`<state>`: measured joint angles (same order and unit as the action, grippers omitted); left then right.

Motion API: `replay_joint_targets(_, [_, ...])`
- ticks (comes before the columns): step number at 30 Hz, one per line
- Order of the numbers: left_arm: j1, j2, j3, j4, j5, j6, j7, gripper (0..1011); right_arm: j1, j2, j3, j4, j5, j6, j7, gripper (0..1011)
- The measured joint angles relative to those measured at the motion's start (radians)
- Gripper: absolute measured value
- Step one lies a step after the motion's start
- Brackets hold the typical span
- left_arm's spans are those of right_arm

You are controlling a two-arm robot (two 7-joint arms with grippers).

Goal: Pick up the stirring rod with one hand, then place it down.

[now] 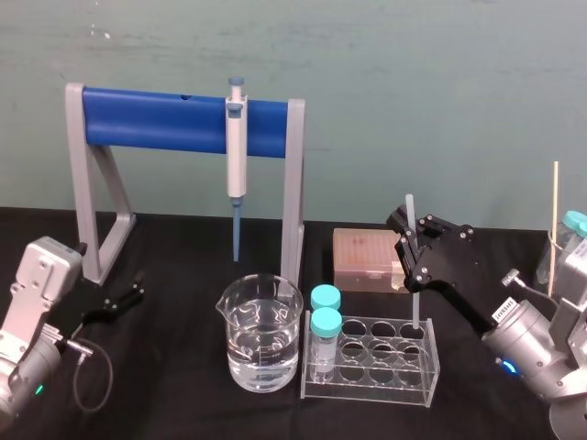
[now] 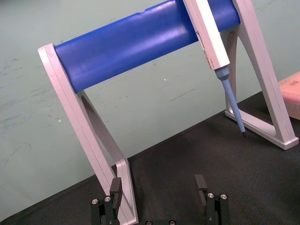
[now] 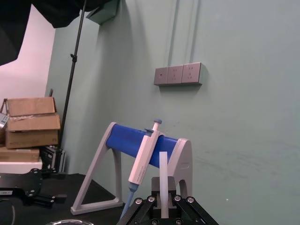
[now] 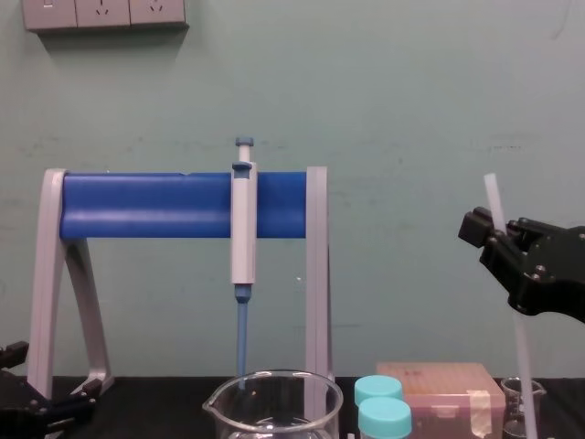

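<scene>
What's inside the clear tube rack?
Two teal-capped vials at its left end; the stirring rod, in the right tool, in a right hole, tip contact unclear. Left tool idles near the stand.

Soft, even light falls from above: the green wall (image 1: 440, 82) is flatly lit, with only faint shadows. A pale streak of glare runs along the blue bar (image 2: 140, 42) in the left wrist view, and the beaker (image 1: 231, 316) carries small highlights on its rim. The black table cover (image 1: 183, 275) stays matte (dim beside the wall). The translucent stirring rod (image 3: 163, 178) shows bright.
</scene>
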<state>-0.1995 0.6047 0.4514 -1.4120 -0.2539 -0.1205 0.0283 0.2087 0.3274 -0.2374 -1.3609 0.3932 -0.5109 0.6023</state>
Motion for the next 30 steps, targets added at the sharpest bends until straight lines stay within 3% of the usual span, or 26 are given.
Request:
replay_joint_targets(12, [0.0,0.0,0.0,0.0,0.0,0.0,0.0,1000,0.017,0.0,-0.016,0.039,0.024,0.021,0.015,66])
replay_joint_targets(30, [0.0,0.0,0.0,0.0,0.0,0.0,0.0,1000,0.067,-0.006,-0.048,0.157,0.041,0.042,0.052,66])
